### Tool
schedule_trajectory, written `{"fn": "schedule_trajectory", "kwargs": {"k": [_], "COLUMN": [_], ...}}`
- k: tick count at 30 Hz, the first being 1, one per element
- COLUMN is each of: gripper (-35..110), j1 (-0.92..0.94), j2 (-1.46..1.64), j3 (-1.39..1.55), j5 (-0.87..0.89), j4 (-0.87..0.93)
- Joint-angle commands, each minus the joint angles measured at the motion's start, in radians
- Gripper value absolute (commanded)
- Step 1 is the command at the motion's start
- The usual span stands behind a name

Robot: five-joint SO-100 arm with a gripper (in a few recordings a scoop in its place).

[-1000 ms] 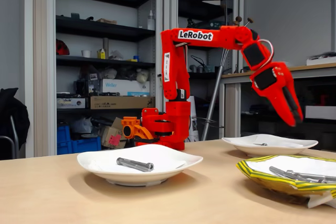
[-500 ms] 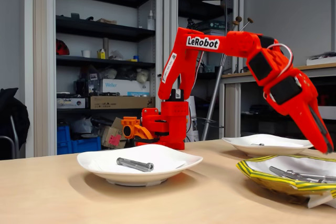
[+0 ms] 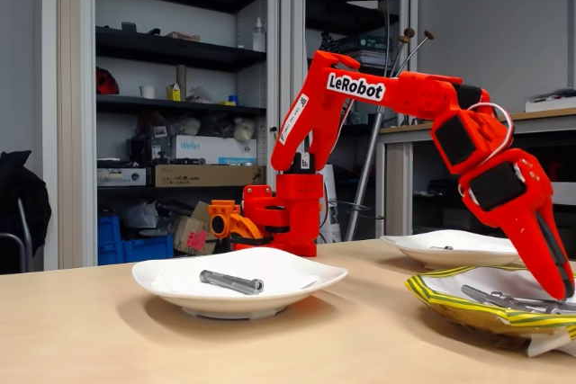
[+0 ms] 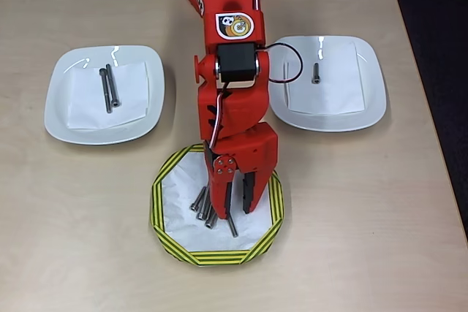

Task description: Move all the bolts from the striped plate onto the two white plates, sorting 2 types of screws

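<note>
The gripper (image 4: 235,208) has dropped from high above to just over the bolts (image 4: 207,211) at the striped plate (image 4: 167,235)'s middle, fingers slightly spread. Another pickup looks imminent; 2 long bolts lie on the left white plate (image 4: 62,118), 1 short on the right white plate (image 4: 371,104).

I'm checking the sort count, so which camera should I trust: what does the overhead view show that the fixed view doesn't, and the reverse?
Overhead alone: the two long bolts on the left white plate clearly told apart, and the whole rim of the striped plate.

Fixed view alone: the gripper's height, its tips low over the striped plate, plus shelves behind.

Both: the red arm, three plates, and bolts on each plate.
</note>
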Motion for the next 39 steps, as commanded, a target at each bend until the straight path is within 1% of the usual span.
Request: {"fn": "schedule_trajectory", "kwargs": {"k": [1,11,15,20,24,30,34,39], "gripper": [10,9,8,7,0,0,0,0], "j1": [0.012,0.041,0.015,-0.029,-0.048,-0.043,-0.031,-0.015], "j2": [0.015,-0.005,-0.029,-0.052,-0.046,-0.028,0.002,0.018], "j3": [-0.002,0.0,0.0,0.005,0.037,0.049,0.025,-0.103], "j5": [0.0,-0.025,-0.018,0.032,0.071,0.037,0.018,-0.018], "j4": [0.02,0.058,0.06,0.06,0.048,0.052,0.104,0.27]}}
